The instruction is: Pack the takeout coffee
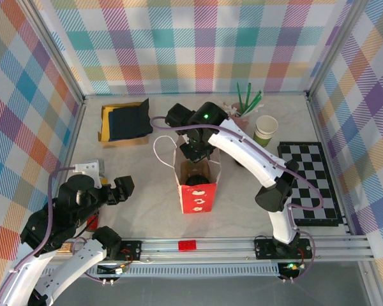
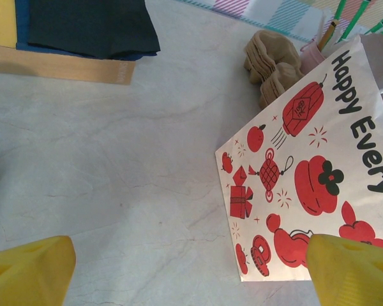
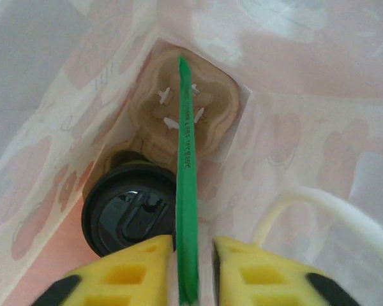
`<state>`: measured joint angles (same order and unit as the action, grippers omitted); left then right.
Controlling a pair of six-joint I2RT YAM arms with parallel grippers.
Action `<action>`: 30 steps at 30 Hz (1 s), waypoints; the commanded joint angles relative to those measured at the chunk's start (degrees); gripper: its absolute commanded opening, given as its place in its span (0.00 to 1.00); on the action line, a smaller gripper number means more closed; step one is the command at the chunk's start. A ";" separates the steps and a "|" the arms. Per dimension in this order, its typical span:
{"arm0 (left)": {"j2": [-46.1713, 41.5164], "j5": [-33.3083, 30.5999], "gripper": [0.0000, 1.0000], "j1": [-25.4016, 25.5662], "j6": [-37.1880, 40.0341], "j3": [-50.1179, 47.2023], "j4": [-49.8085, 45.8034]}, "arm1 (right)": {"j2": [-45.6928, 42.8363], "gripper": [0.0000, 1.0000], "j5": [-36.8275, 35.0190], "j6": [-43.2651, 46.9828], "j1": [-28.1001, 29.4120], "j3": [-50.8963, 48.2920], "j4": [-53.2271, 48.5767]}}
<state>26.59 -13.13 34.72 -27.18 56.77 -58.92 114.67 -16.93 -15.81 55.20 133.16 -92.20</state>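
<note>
The takeout coffee [image 3: 131, 217] sits lid-up in the cup carrier [image 3: 210, 115] inside the gift bag [image 1: 198, 197]; the right gripper [image 3: 193, 245], jaws narrow about a green straw [image 3: 186, 159], grip unclear, probably adds it; the left gripper [image 2: 191, 274] hangs wide, near-left.

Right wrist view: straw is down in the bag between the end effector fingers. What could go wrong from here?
1. The green straw has its tip at the empty slot of the cup carrier, beside the black lid. Once released, it may topple against the bag wall.
2. The white bag handle loops close beside the right end effector. Pulling out could snag it and tip the bag.
</note>
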 commanded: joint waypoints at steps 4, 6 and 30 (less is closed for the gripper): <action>-0.75 -0.93 0.93 -0.66 1.08 0.22 -0.87 | -0.68 0.34 -0.78 0.04 0.68 1.64 -10.10; -0.57 -0.98 0.93 -0.64 1.14 0.44 -0.94 | -0.85 0.35 -0.86 0.08 0.86 2.07 -10.10; 1.58 -1.46 0.93 -0.63 0.55 2.60 0.23 | -12.64 0.38 -4.24 -2.64 4.71 6.38 -9.95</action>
<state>27.75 -13.58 34.72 -27.18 57.69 -59.24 104.62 -20.29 -17.30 59.09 137.88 -92.18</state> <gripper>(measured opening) 0.927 0.378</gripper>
